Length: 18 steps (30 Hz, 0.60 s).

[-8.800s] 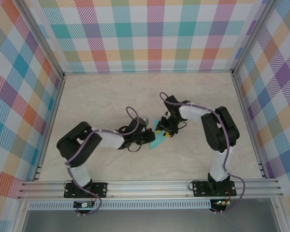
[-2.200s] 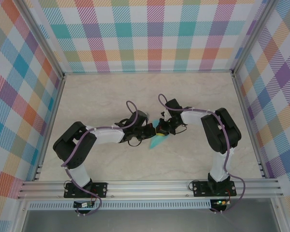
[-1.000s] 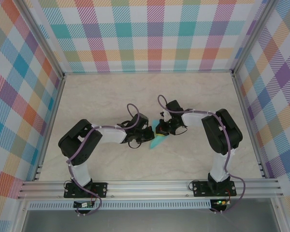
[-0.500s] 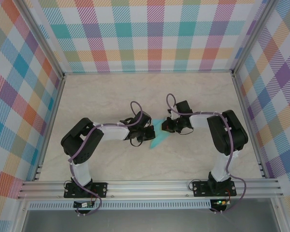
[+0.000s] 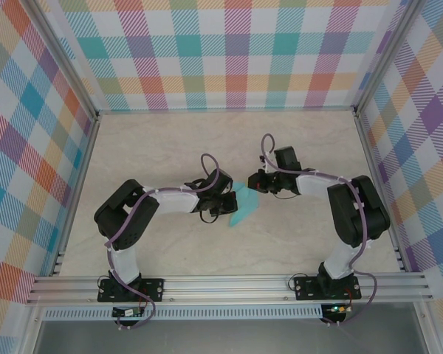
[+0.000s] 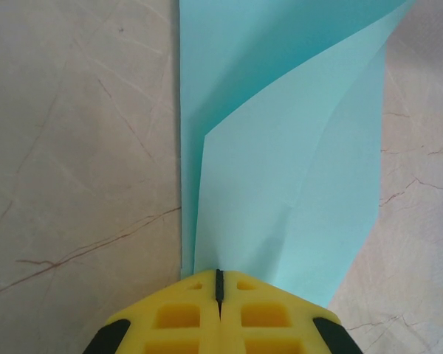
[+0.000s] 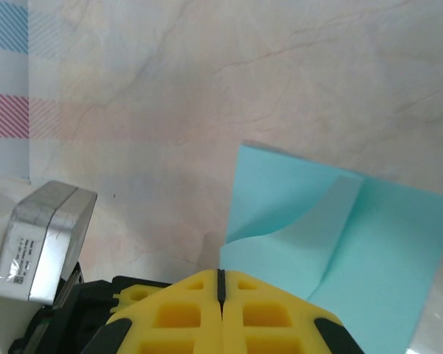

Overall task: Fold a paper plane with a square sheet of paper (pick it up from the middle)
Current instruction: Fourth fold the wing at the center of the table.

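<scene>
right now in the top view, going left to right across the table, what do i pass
left arm's elbow → left claw → turquoise paper → right claw → right arm's elbow

The paper plane (image 5: 243, 209) lies on the table (image 5: 162, 147) between the left end effector (image 5: 226, 206) and right end effector (image 5: 256, 184).

Table (image 5: 170, 140): the far half is bare up to the back wall (image 5: 229, 66). The near strip along the rail (image 5: 229, 284) is open between the two bases.
Mid-table is blocked. The left arm (image 5: 170, 200) and right arm (image 5: 317, 179) reach inward and nearly meet, with the folded paper (image 5: 243, 208) flat between them.
Left and right edges are passable, hemmed by the side walls (image 5: 29, 147).
</scene>
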{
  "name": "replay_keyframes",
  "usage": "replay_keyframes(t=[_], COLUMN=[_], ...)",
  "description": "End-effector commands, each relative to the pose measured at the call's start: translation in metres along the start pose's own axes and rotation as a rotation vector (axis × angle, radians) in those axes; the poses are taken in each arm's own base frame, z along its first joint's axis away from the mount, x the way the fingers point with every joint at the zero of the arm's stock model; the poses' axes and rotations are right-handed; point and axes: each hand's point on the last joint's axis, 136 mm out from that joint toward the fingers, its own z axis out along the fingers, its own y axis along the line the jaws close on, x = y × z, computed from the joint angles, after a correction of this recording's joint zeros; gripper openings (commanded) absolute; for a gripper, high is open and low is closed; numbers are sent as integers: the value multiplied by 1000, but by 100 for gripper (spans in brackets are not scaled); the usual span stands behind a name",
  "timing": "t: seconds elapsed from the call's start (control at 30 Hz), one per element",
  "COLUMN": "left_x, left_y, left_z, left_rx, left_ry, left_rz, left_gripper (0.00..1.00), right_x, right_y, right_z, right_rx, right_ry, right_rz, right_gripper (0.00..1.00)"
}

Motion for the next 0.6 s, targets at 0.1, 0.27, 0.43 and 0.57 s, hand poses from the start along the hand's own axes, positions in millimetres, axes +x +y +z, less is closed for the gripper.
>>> replay_keyframes(t=[0.1, 0.27, 0.43, 0.57], left_x=[54, 58, 66, 72], left_y=[80, 85, 91, 98], left_z=[11, 10, 9, 8], left_rx=[-302, -332, -353, -369], left_ry=[173, 192, 218, 233], left_rz=[-19, -14, -12, -15], left_gripper=[0, 0, 0, 0], right_x=[19, 20, 4, -19], right_y=[0, -13, -37, -81], right_z=[26, 36, 37, 24], right_rx=[-35, -2, 92, 231], right_ry=[123, 142, 100, 25], right_rz=[11, 20, 39, 158], right_gripper=[0, 0, 0, 0])
